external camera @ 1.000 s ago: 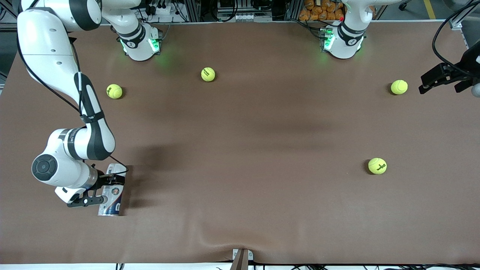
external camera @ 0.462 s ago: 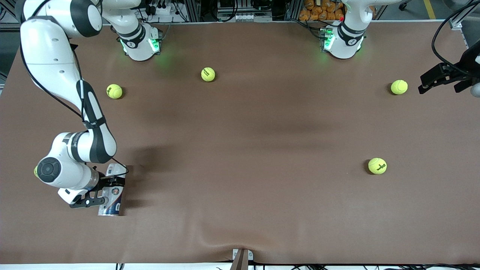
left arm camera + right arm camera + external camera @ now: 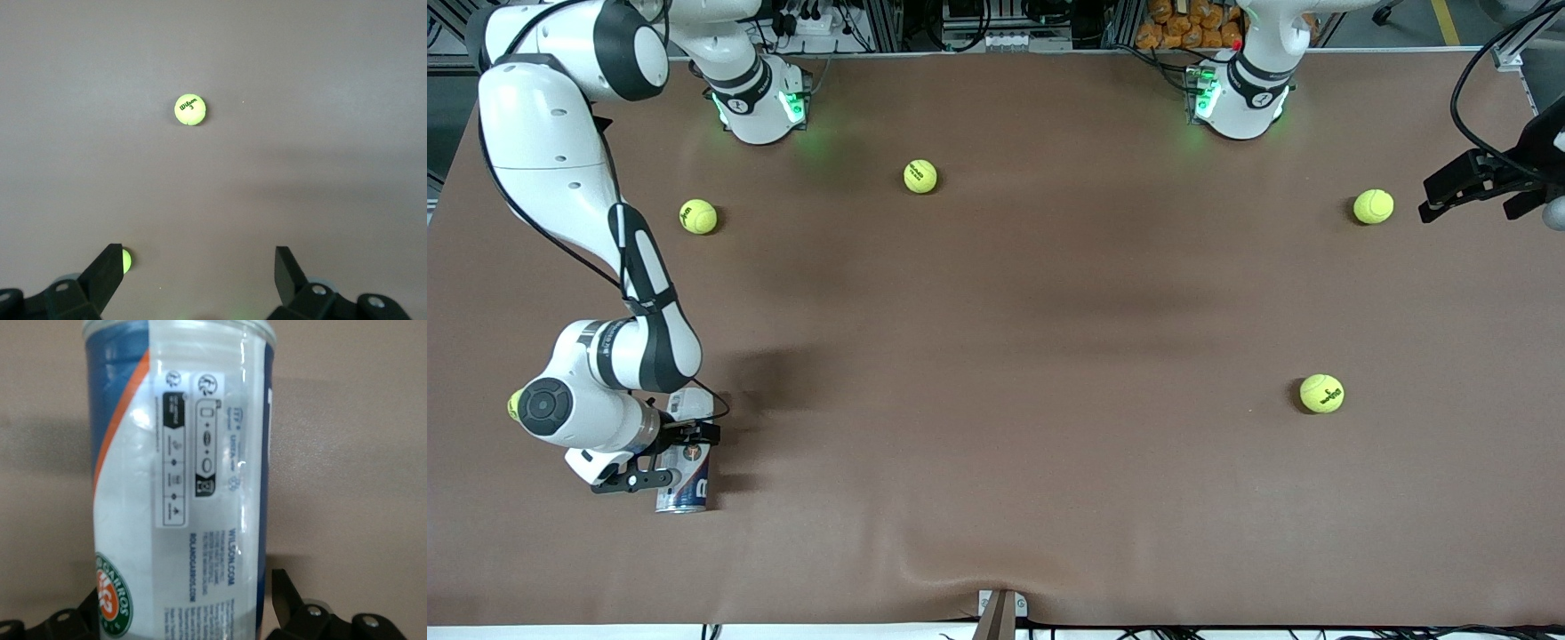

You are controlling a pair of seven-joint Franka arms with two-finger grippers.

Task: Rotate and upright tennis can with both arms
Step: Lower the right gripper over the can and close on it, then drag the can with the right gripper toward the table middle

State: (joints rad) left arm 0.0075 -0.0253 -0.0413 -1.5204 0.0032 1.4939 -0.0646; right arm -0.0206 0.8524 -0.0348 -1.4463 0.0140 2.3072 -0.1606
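The tennis can (image 3: 683,487) is at the right arm's end of the table, near the front camera, with its navy end toward that camera. My right gripper (image 3: 669,455) is closing on its middle. In the right wrist view the can (image 3: 180,487) fills the space between the fingers of the right gripper (image 3: 183,600); its white label, blue band and clear rim show. The can rests on the table. My left gripper (image 3: 1427,203) waits open and empty, high over the left arm's end of the table; it also shows in the left wrist view (image 3: 199,257).
Yellow tennis balls lie on the brown table (image 3: 1005,356): two near the right arm's base (image 3: 698,216) (image 3: 920,176), one by the left gripper (image 3: 1373,206), one nearer the camera (image 3: 1321,393). Another ball (image 3: 513,404) peeks past the right wrist. The left wrist view shows two balls (image 3: 189,109) (image 3: 125,261).
The right wrist has turned and shifted a little with the can, which moved slightly toward the right arm's end of the table. A ball came into view beside that wrist. The left arm is still.
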